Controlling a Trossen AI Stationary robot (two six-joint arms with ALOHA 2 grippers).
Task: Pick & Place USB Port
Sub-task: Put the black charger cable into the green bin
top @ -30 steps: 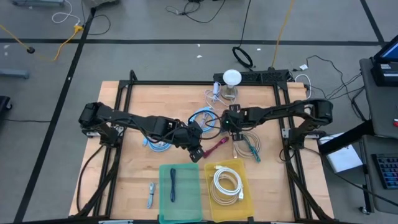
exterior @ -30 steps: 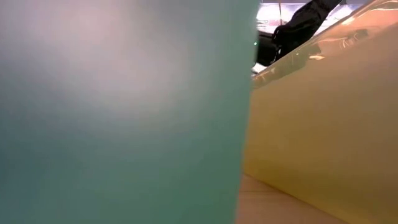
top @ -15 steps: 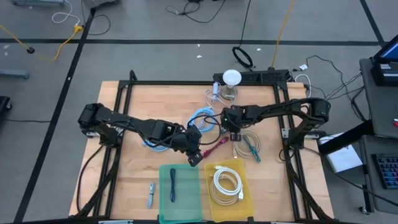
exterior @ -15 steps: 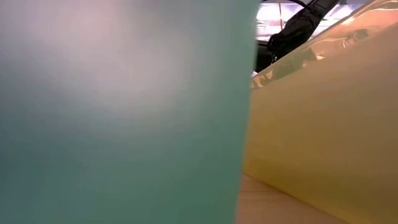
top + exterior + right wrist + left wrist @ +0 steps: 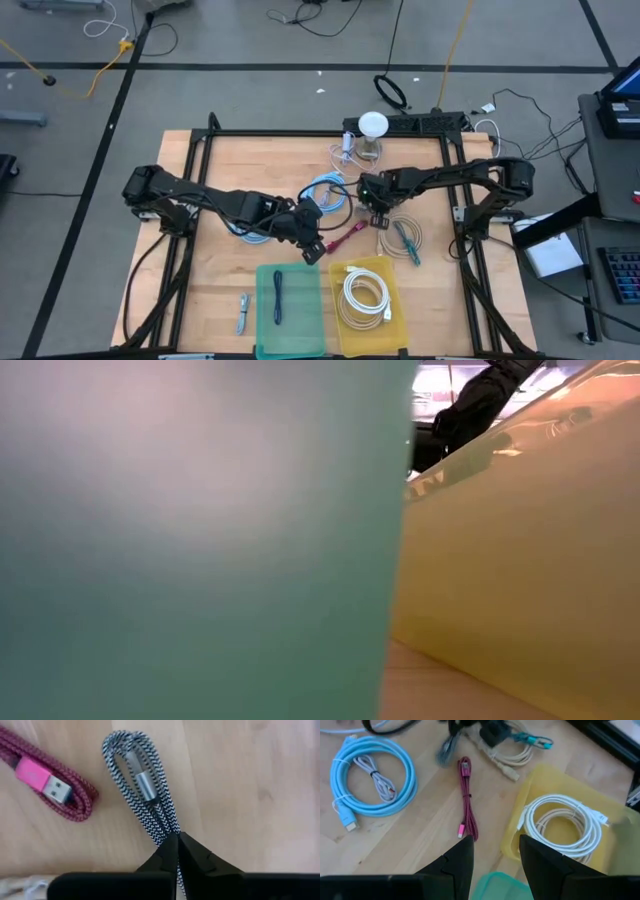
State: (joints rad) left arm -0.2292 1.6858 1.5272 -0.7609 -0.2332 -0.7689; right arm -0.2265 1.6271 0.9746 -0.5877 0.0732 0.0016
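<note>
Right hand point(image 5: 176, 851) pinched on braided cable point(image 5: 142, 795) (lower length hidden); left hand point(image 5: 495, 857) open, empty.

Overhead and left wrist views share the yellow tray point(image 5: 368, 295); the low view, seemingly pressed against trays, is blocked.

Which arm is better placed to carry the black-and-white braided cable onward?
Right. The right gripper is shut on the black-and-white braided cable, near the red braided cable. The left gripper is open and empty, hovering between the red cable and the yellow tray.
</note>
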